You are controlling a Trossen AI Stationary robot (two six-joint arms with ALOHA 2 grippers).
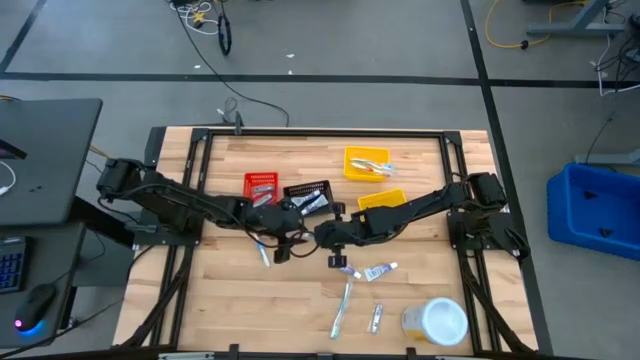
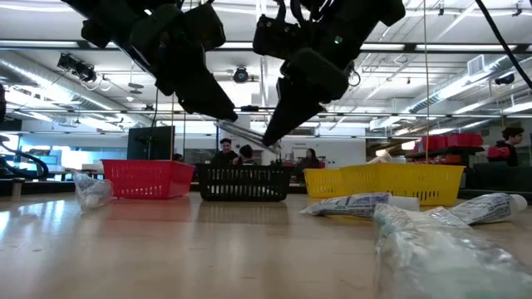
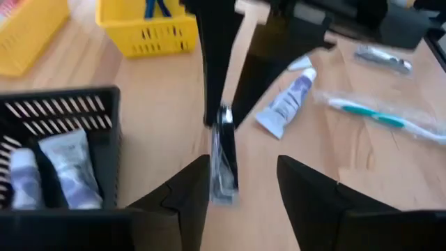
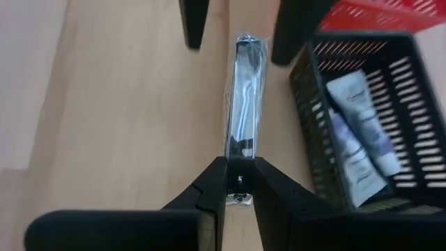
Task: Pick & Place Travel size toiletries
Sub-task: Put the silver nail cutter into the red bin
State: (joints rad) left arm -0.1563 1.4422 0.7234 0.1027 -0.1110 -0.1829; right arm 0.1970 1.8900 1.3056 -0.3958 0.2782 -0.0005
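Silvery sachet [image 4: 245,111] clamped in right claw [image 4: 240,183]; left claw [image 3: 240,183] wide around it.

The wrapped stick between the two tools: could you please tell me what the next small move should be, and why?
Probably close the left tool on the wrapped stick. The right tool is shut on one end, and the left tool's open fingers straddle the other end: it looks like a handover.
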